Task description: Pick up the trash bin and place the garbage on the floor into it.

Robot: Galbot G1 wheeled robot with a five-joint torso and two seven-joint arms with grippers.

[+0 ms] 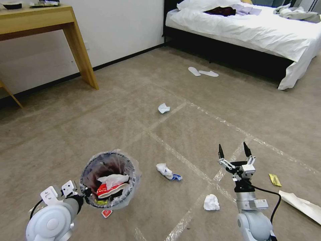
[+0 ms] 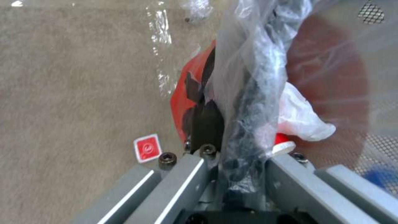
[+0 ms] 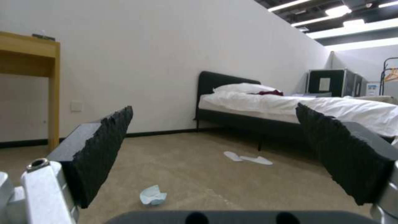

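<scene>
Litter scattered on floor (image 1: 100, 110), bin held at left.
Tissues (image 1: 211, 203) near right gripper (image 1: 234, 150), fingers wide, nothing held; left gripper (image 2: 232, 161) apparently clamps trash bin (image 1: 110, 179) rim, near desk-side of carpet.

Staged bedroom — a mock-up inside a bigger hall.
You see a bed (image 1: 254, 30) with white linen at one o'clock, a wooden desk (image 1: 43, 23) at eleven — beige carpet (image 1: 100, 110) underfoot, open industrial ceiling (image 3: 331, 12) above.
</scene>
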